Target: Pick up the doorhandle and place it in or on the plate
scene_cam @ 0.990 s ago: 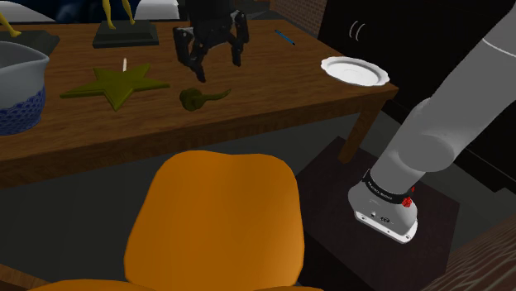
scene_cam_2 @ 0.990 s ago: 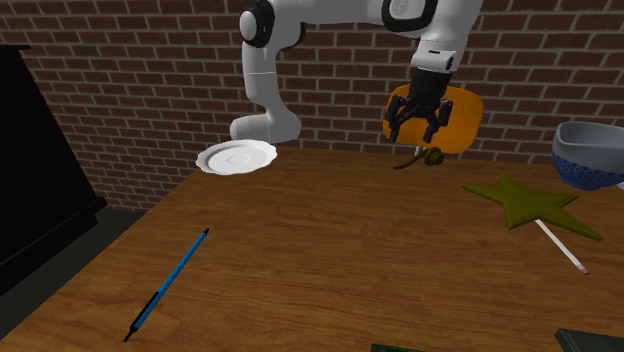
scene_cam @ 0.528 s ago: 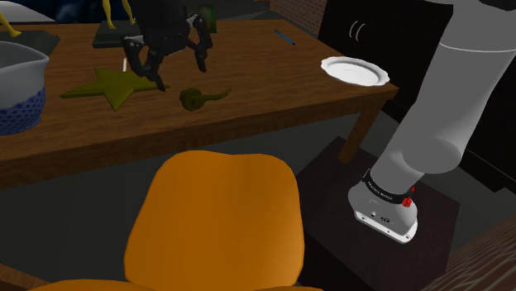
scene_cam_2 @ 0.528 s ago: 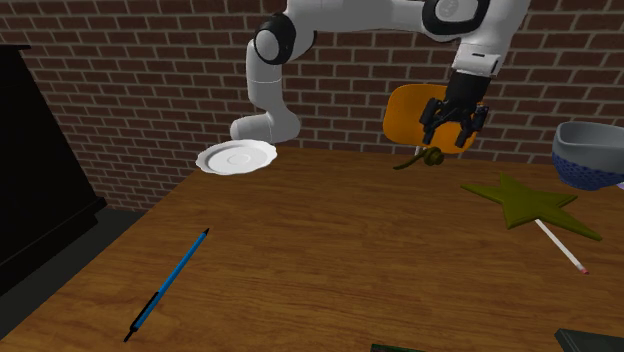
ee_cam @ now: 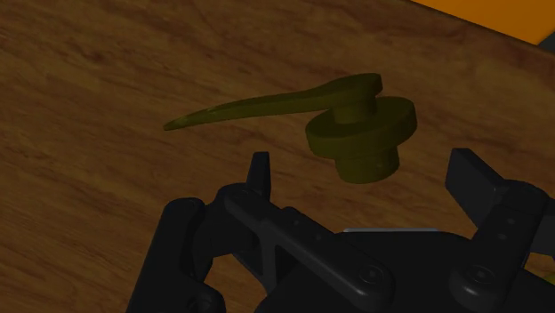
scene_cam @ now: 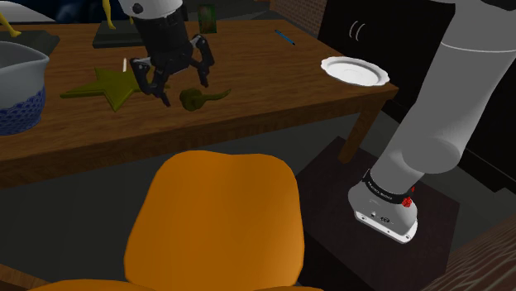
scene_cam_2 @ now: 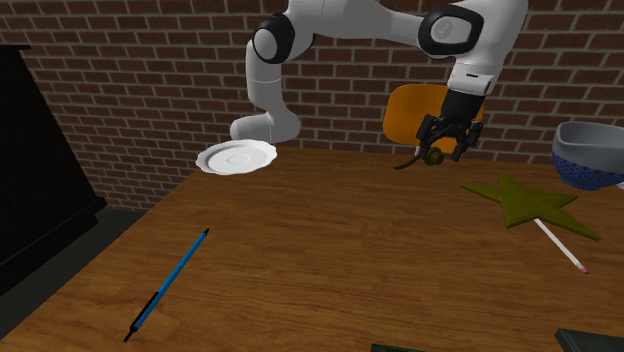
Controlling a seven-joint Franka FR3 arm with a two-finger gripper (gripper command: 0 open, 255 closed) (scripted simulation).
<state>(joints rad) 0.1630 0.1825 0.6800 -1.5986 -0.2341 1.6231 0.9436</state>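
The doorhandle [scene_cam: 197, 98] is olive green, a round base with a thin lever, and lies on the wooden table near the edge by the orange chair. My black gripper [scene_cam: 178, 81] hangs low just above it, on the side of the shoulder view's left, open. In the wrist view the doorhandle [ee_cam: 360, 133] lies just ahead of the gripper [ee_cam: 363, 169], in line with the gap, and neither of the fingers [ee_cam: 259, 169] touches it. Seen from across the table, the gripper [scene_cam_2: 445, 148] hovers over the doorhandle [scene_cam_2: 418, 158]. The white plate [scene_cam: 355, 71] [scene_cam_2: 237, 158] sits at the table corner near the stand.
An olive star-shaped object [scene_cam: 116, 83] [scene_cam_2: 525, 198] lies just beyond the gripper. A blue-and-white bowl [scene_cam: 16, 83] stands at the shoulder view's left. An orange chair [scene_cam: 215, 223] is pushed up to the table edge. A blue pen [scene_cam_2: 170, 282] lies far across the table.
The gripper moved toward the shoulder view's left, then came down and back close over the doorhandle. Its fingers stayed open. The doorhandle and plate have not moved.
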